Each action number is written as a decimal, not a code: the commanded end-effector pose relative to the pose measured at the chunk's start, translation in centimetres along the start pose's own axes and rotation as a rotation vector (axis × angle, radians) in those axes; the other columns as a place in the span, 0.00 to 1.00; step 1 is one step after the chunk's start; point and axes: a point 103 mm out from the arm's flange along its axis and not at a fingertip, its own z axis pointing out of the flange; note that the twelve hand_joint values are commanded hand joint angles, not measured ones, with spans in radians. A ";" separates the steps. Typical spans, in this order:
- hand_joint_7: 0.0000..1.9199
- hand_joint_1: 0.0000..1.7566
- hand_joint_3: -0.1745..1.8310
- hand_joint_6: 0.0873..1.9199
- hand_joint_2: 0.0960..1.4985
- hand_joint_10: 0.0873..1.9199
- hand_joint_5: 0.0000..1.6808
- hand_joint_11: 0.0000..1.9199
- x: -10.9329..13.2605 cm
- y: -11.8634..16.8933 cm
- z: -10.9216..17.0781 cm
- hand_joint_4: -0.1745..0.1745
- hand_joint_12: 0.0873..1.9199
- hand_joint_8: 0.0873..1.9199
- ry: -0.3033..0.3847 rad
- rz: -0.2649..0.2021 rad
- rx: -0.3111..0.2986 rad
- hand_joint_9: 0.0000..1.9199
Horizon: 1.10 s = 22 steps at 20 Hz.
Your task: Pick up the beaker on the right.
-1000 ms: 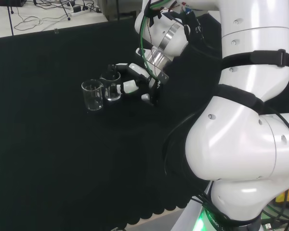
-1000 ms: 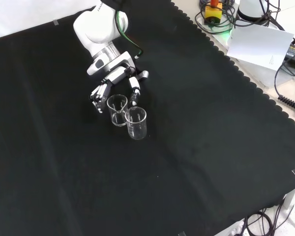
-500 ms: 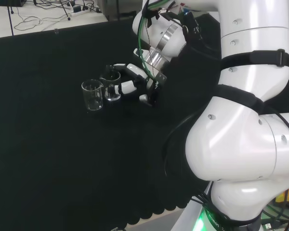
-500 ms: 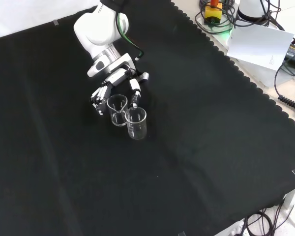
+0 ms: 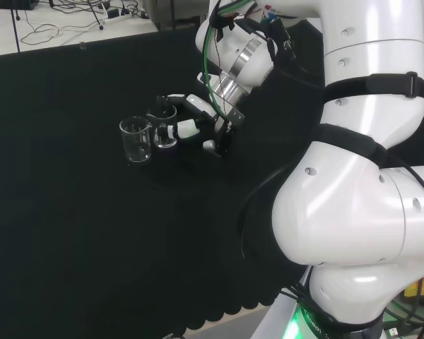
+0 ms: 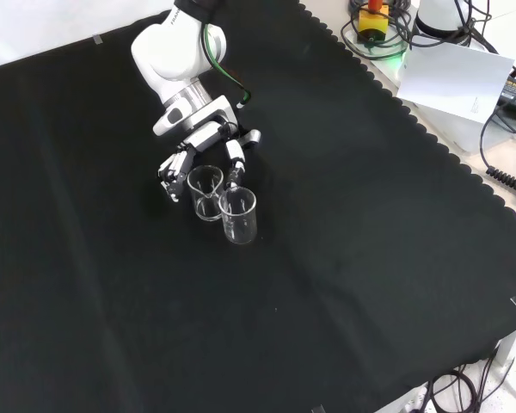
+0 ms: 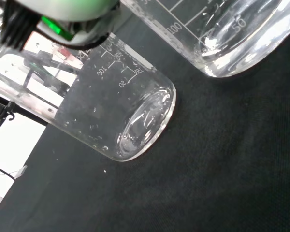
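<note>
Two clear glass beakers stand close together on the black cloth. In the head view the right beaker [image 5: 163, 127] stands between the fingers and thumb of the hand [image 5: 198, 117], and the left beaker [image 5: 136, 140] stands free. The front view has the hand [image 6: 205, 138] coming in from above, its fingers [image 6: 170, 168] on one side of the nearer beaker [image 6: 205, 191] and its thumb on the other, bent but not closed. The other beaker [image 6: 238, 214] stands just below. The wrist view shows one beaker base [image 7: 232, 46] close up and the other beaker [image 7: 130, 113] beyond it.
The arm's white links [image 5: 360, 176] stand at the right of the head view. Beyond the cloth's scalloped edge [image 6: 413, 120] in the front view lie a white sheet [image 6: 451, 77] and cables. Bare black cloth spreads around the beakers.
The wrist has shifted and turned slightly above the beakers, and the fingers have stayed around the right beaker. Neither beaker has moved.
</note>
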 end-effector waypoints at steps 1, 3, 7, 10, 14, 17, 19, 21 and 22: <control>0.21 0.51 0.40 0.00 0.30 0.27 0.35 0.05 0.1 0.2 0.1 0.38 0.70 0.31 0.007 -0.004 0.002 0.27; 0.21 0.51 0.40 0.00 0.30 0.27 0.35 0.05 0.2 0.2 0.2 0.38 0.70 0.31 0.002 -0.007 0.014 0.27; 0.22 0.51 0.40 0.00 0.30 0.27 0.35 0.05 0.0 0.1 0.5 0.38 0.70 0.31 0.010 0.008 0.010 0.28; 0.22 0.52 0.40 0.01 0.30 0.27 0.36 0.06 -0.1 0.1 0.8 0.39 0.70 0.31 0.014 0.013 0.009 0.29; 0.22 0.53 0.40 0.02 0.31 0.27 0.37 0.06 0.1 0.4 1.1 0.38 0.70 0.31 0.012 0.014 -0.004 0.29; 0.24 0.53 0.40 0.19 0.32 0.24 0.39 0.06 0.4 0.5 0.8 0.38 0.70 0.30 0.020 0.005 -0.028 0.30; 0.25 0.55 0.41 0.36 0.33 0.24 0.43 0.07 0.6 0.5 0.6 0.38 0.70 0.30 0.016 0.013 -0.055 0.32; 0.35 0.60 0.39 0.39 0.41 0.25 0.61 0.12 0.9 0.4 0.2 0.79 0.69 0.32 -0.014 0.033 -0.108 0.37; 0.43 0.62 0.40 0.38 0.41 0.25 0.67 0.16 1.1 0.4 0.0 0.86 0.68 0.32 -0.031 0.041 -0.130 0.41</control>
